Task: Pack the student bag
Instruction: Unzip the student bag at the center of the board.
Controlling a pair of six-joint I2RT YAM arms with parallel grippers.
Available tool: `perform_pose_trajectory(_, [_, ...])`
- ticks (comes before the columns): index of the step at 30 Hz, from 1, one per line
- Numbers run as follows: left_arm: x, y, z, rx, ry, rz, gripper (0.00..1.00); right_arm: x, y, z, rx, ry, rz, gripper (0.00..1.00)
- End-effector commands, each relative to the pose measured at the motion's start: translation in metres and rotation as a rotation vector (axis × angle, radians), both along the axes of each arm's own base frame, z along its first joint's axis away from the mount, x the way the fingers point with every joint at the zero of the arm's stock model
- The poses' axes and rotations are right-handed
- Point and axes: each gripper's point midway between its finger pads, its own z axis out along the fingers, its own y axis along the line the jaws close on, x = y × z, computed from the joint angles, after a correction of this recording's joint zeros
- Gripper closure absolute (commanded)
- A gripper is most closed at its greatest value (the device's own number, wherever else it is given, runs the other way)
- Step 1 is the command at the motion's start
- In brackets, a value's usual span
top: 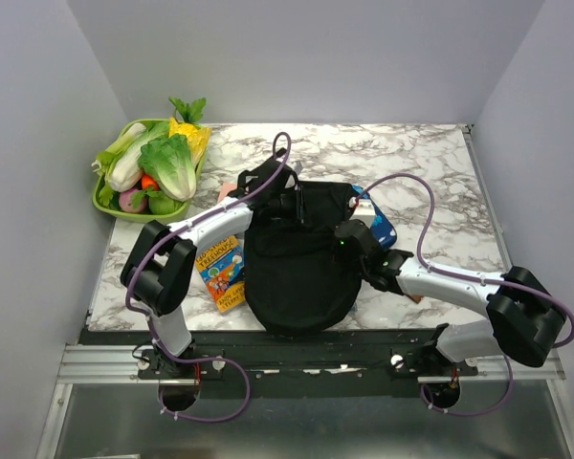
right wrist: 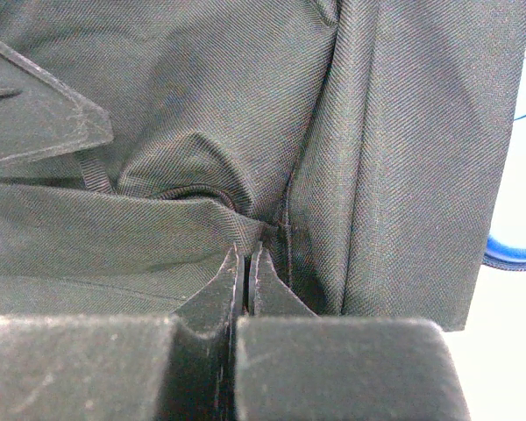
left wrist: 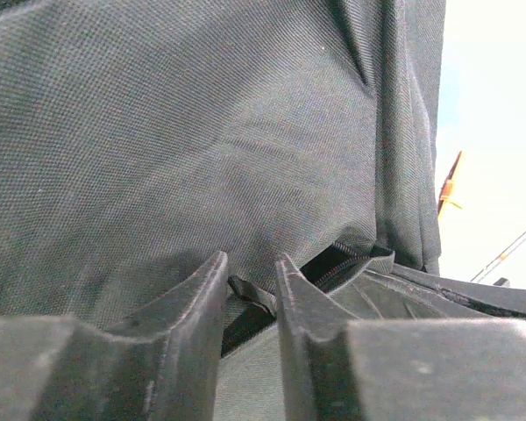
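1. The student bag [top: 297, 273] is a floppy black fabric backpack, slumped at the middle of the marble counter [top: 421, 163]; its rounded end lies toward 6 o'clock, close to the near edge; its 12 o'clock end is bunched and folded.
2. Close up, the cloth is a coarse black weave with soft creases; a zipper [left wrist: 333, 263] shows in the left wrist view and a stitched seam [right wrist: 289, 254] in the right wrist view.
3. The left claw [left wrist: 249, 272] is over the bag's upper middle; its jaws stand a little apart, with a small black webbing tab [left wrist: 254, 296] in the gap; whether the pads press the tab cannot be told.
4. The right claw [right wrist: 246, 259] is at the bag's 2 o'clock side; its jaws are closed tip to tip against a fold of the cloth; whether any cloth is caught between them cannot be told.
5. From above, both claws are black on black and hard to separate from the bag; the bag's opening cannot be made out.
6. A book [top: 220, 273] lies at the bag's 9 o'clock edge; whether it touches the bag or slips under it is unclear.
7. A blue glasses case [top: 381, 229] at 2 o'clock is mostly covered by the bag and the right arm.
8. A green tray [top: 100, 203] of vegetables sits at the counter's 10 o'clock corner, well apart from the bag.
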Motion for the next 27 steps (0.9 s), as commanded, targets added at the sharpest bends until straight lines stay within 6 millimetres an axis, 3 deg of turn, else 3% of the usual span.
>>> perform_pose_trajectory(1, [0.004, -0.011, 0.002, 0.010, -0.010, -0.002, 0.68, 0.000, -0.004, 0.004, 0.024, -0.017, -0.023, 0.99])
perform_pose_trajectory(10, [-0.008, -0.017, -0.002, 0.035, 0.003, -0.045, 0.71, 0.000, -0.006, 0.005, 0.026, -0.021, -0.030, 0.99])
perform_pose_trajectory(16, [-0.007, -0.017, 0.002, 0.050, -0.021, -0.045, 0.96, -0.001, -0.007, 0.004, 0.029, -0.020, -0.035, 0.99])
perform_pose_trajectory(19, [-0.005, -0.015, 0.004, 0.062, -0.036, -0.045, 1.00, 0.000, -0.006, 0.004, 0.029, -0.019, -0.036, 0.99])
perform_pose_trajectory(22, [-0.003, -0.009, 0.006, 0.101, -0.064, -0.048, 1.00, 0.000, -0.007, 0.004, 0.027, -0.021, -0.040, 0.99])
perform_pose_trajectory(27, [0.002, 0.022, 0.012, 0.218, -0.116, -0.026, 1.00, -0.003, -0.013, -0.001, 0.024, -0.015, -0.062, 0.99])
